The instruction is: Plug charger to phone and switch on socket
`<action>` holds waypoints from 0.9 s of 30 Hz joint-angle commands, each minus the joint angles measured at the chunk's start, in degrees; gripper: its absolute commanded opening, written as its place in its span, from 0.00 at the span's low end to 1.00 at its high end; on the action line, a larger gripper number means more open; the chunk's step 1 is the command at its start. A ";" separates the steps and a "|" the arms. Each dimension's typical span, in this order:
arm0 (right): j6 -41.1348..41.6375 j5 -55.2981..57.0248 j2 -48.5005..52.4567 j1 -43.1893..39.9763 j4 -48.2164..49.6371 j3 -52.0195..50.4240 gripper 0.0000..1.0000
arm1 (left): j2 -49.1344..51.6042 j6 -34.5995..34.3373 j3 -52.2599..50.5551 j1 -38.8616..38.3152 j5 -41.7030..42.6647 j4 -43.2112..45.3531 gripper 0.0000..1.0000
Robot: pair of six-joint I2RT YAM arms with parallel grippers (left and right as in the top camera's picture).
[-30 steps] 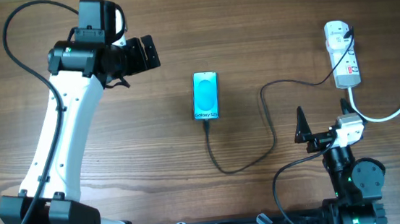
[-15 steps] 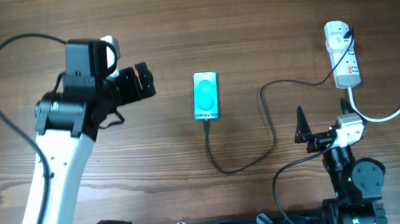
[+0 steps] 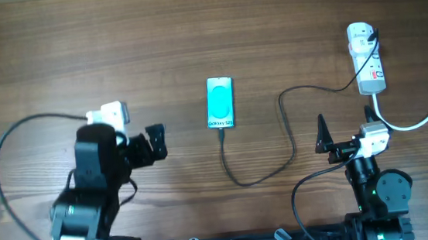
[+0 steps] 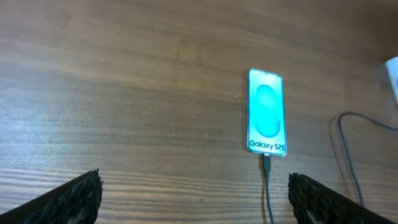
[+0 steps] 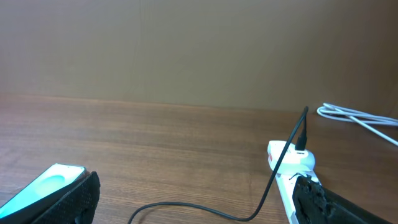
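From overhead, the phone [image 3: 220, 101] lies flat near the middle of the table [image 3: 115, 51], screen up and lit. The charger [image 3: 289, 133] runs from its lower edge in a slack loop to the socket [image 3: 367, 68] at the far right, where its plug sits. The left gripper [image 3: 156, 143] hovers well left of the phone, empty. The right gripper [image 3: 345, 124] waits just short of the socket, also empty.

In the left wrist view, the fingers stand spread wide at the lower corners. The connector [image 4: 266, 163] meets the phone's edge and looks seated. The phone is probably light and slick on wood, with a glass front, so it is best steadied by its long edges. The cable is limp, and only the stiff connector is worth pinching.

In the right wrist view, the jaws gape wide with the socket ahead to the right and a white cord [image 5: 354, 115] beyond it. The strip looks like light plastic and likely skids if shoved sideways. Its switch is best pressed straight down with one fingertip. I cannot tell the switch's position.
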 commanded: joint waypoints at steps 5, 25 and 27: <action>0.28 0.33 -0.61 -0.17 0.17 -0.13 1.00 | -15.87 3.85 -9.07 0.37 -2.73 0.59 1.00; 0.31 0.33 -0.61 -0.17 0.17 -0.13 1.00 | -42.84 3.85 -33.18 5.33 5.31 18.91 1.00; 0.31 0.33 -0.61 -0.17 0.17 -0.13 1.00 | -43.98 3.85 -33.42 5.79 5.01 20.33 1.00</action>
